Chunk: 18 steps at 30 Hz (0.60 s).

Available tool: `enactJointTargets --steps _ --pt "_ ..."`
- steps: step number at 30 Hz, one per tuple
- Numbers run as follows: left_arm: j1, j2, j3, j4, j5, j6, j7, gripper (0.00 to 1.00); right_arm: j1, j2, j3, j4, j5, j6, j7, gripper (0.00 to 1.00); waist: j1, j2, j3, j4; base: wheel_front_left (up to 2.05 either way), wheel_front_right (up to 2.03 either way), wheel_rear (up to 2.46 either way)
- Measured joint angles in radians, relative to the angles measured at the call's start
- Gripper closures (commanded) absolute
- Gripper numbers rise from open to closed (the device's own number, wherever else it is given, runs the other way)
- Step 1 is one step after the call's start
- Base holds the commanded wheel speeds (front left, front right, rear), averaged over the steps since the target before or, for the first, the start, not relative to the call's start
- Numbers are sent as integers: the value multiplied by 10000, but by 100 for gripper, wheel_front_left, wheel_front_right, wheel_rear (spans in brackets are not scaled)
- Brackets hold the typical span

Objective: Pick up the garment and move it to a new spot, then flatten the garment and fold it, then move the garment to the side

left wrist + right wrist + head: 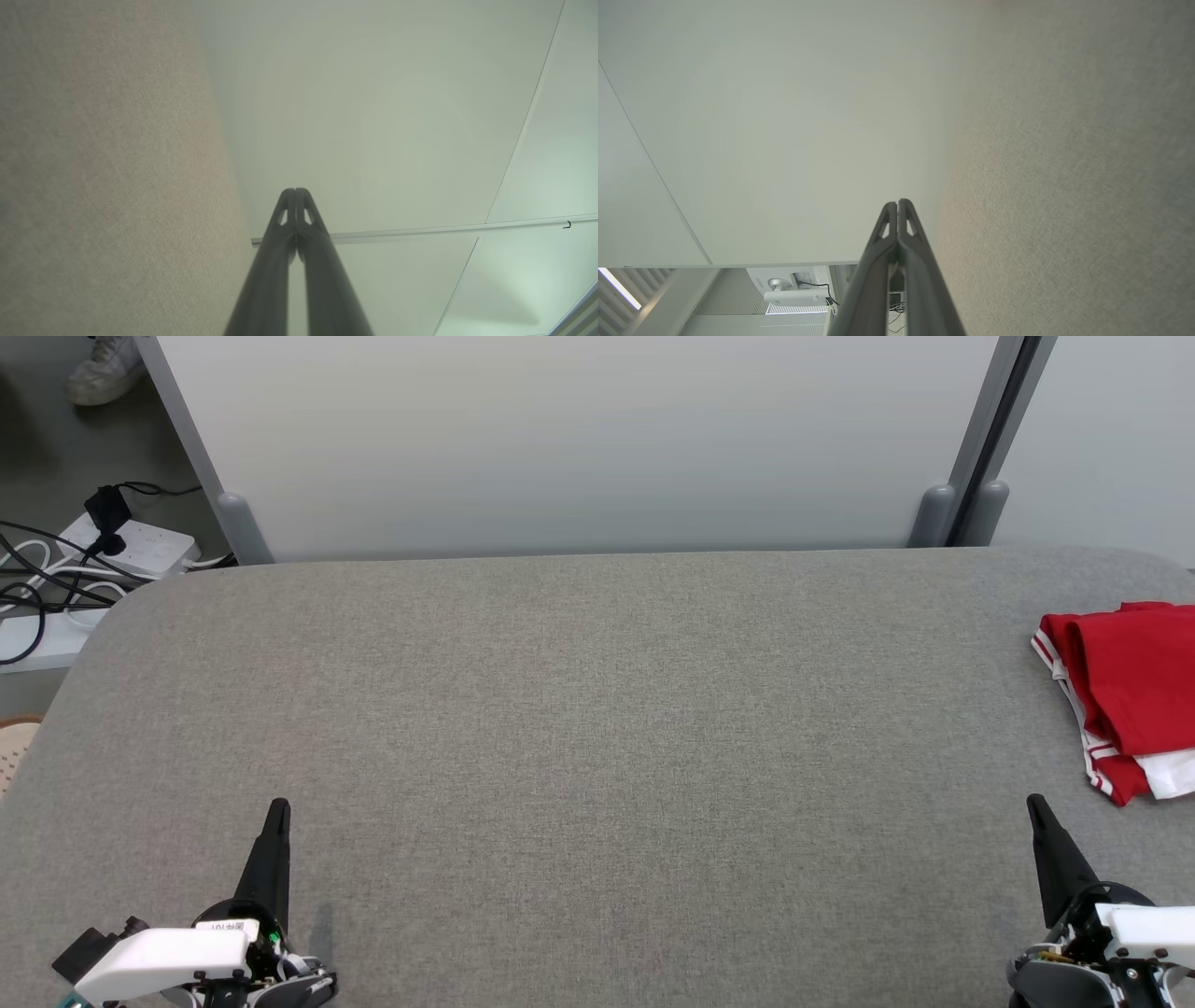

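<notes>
A red garment with white trim lies folded at the right edge of the grey fabric table, partly cut off by the head view's border. My left gripper rests at the lower left, far from the garment, shut with nothing in it; in the left wrist view its fingertips meet. My right gripper sits at the lower right, a little below and left of the garment, apart from it. Its fingertips are pressed together and hold nothing.
A pale partition wall stands behind the table's far edge, with grey posts at the right. A power strip with black cables lies on the floor at the left. A person's shoe shows at the top left corner.
</notes>
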Motion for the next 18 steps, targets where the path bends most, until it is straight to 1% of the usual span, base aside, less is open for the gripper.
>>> enactJointTargets --steps 18 --pt "0 0 0 0 0 0 0 100 0 0 0 0 -2 0 0 100 0 0 0 0 0 0 0"
